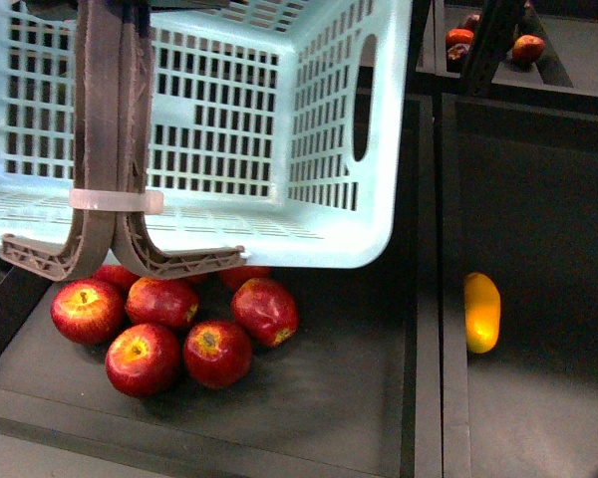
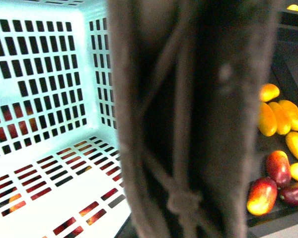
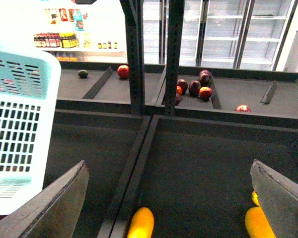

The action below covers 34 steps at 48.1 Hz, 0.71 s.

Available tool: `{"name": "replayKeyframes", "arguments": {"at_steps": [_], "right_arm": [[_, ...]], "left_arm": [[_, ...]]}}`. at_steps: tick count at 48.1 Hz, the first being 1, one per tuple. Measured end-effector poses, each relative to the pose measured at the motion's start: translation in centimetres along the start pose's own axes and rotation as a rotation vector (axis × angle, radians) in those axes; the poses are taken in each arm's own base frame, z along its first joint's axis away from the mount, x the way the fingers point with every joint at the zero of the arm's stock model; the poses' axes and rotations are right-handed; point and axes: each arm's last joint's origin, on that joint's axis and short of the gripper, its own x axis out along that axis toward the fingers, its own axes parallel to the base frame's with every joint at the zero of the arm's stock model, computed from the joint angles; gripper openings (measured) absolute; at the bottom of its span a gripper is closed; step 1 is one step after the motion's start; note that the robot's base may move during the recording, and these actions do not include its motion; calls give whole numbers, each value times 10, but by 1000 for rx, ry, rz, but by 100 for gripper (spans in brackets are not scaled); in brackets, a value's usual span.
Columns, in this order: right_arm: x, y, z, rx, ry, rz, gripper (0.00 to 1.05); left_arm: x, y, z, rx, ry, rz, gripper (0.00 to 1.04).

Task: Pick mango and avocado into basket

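The basket [image 1: 359, 149] hangs tilted above a bin of red apples [image 1: 169, 329], its brown handles [image 1: 110, 129] bound by a white tie [image 1: 115, 200]. Those handles fill the left wrist view, so the left claw's fingers do not show and I cannot tell whether it is clamped on them. No fruit lies inside the basket.

Far beyond the basket, on the rear shelf, sits a small dark green fruit, probably the avocado [image 3: 83, 74]. To the right of the basket, just past the divider [image 1: 429, 299], the mango [image 1: 481, 312] lies on its side.

The mango looks smooth and rounded, so it is likely slippery, apt to roll and easily bruised. A hold across its narrow middle, with gentle pressure, seems best. The avocado would probably suit a grip around its wide belly.

The right claw [image 3: 169, 168] hovers over the mango's bin, tipped forward, its jaws spread wide and empty. The mango shows low between them.
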Motion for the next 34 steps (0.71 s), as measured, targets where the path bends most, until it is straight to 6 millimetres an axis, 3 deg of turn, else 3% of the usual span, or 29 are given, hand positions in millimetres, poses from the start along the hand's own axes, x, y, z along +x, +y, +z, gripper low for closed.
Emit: {"name": "replayKeyframes", "arguments": {"at_steps": [3,9,14,18,23,25,29,34], "right_arm": [[0,0,0,4,0,-8,97],[4,-8,-1,127,19,-200,97],[14,-23,12,163,5,-262,97],[33,-47,36,159,-16,-352,97],[62,-76,46,125,53,-418,97],[75,-86,43,113,110,-423,97],[105,-108,17,92,296,-370,97],[125,-123,-13,63,413,-302,97]], "left_arm": [[0,2,1,-5,-5,20,5],[0,2,1,-10,-5,20,5],[0,0,0,-7,-1,-2,5],[0,-1,0,-5,3,-19,5],[0,-1,0,-6,2,-16,5],[0,-1,0,-6,1,-8,5],[0,0,0,-8,-3,7,5],[0,1,0,-7,-4,14,5]]}}
